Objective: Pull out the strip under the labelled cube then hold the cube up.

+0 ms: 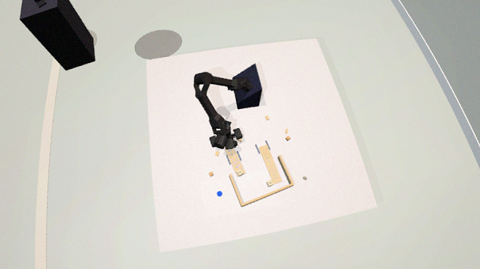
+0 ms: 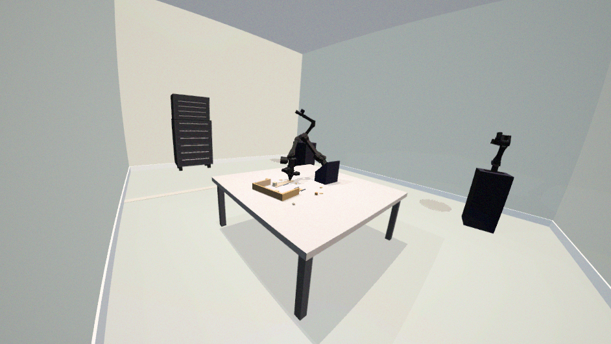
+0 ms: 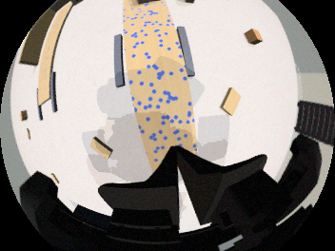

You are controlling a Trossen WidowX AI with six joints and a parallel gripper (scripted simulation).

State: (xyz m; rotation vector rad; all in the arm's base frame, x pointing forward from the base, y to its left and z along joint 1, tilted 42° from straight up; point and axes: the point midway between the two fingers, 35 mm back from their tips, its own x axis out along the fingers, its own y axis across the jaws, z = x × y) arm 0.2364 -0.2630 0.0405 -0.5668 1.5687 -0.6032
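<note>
Arm (image 1: 204,100) (image 2: 294,147) hides one strip's (image 1: 236,163) (image 3: 154,62) end from above.

Bright, grainy, soft overlapping shadows.
</note>
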